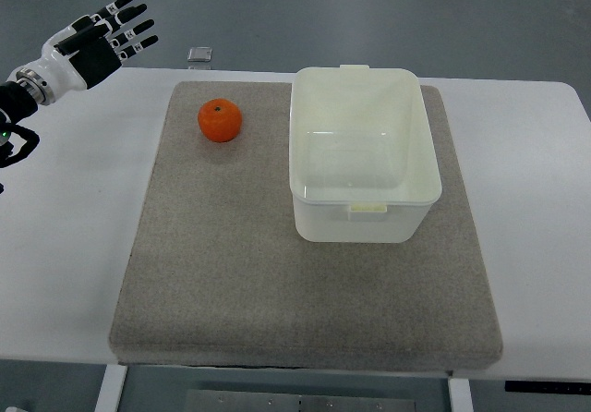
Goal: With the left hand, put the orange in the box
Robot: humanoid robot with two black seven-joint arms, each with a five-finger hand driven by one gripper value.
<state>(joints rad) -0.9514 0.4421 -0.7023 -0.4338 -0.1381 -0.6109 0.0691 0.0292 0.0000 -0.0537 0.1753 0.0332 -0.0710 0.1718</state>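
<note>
Top view: left black-and-white robot hand (pixel 103 35) hovers upper left, fingers spread, empty; one round orange (pixel 220 120), one translucent plastic box (pixel 364 204).

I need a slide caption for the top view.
Open left hand hovers beyond orange; box empty.

- The orange (pixel 220 120) sits on a grey mat (pixel 231 273), near its far left corner.
- The box (pixel 362 153), pale and translucent, stands on the mat to the right of the orange, apart from it.
- The mat lies on the white bench (pixel 65 246).
- The left hand (pixel 103 38) hovers at the upper left, fingers spread, holding nothing, well apart from the orange.
- A small grey object (pixel 199 54) lies at the bench's far edge.
</note>
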